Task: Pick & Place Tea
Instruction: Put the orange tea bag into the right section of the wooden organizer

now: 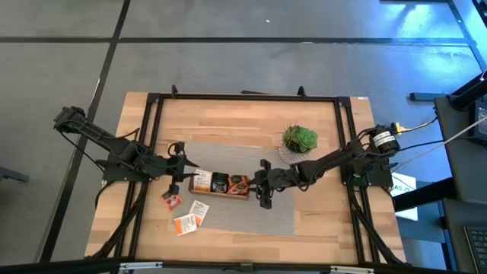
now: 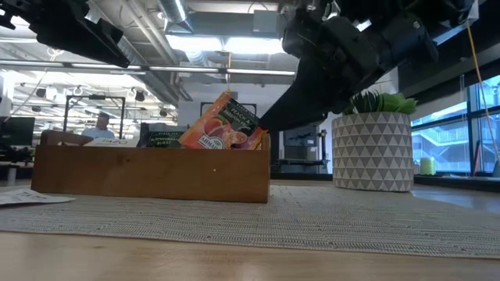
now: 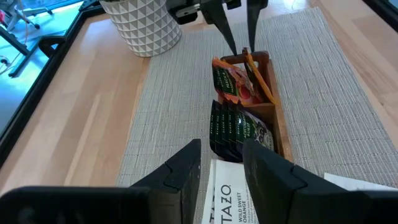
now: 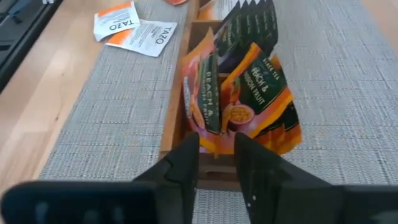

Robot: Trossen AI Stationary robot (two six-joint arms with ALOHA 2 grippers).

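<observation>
Right pincer (image 4: 216, 163) straddles orange tea sachets (image 4: 249, 99) standing in tray (image 4: 173, 127).

The tray (image 4: 180, 134) is smooth wood on a rough woven mat (image 4: 112, 112); inside it stand glossy paper tea sachets (image 4: 249, 93).

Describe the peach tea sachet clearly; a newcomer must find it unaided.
Start at the long wooden tray on the woven grey mat. Look into the end compartment nearest the potted plant. The peach tea sachet stands there, orange with a dark green label, unlike its dark green neighbours.
</observation>
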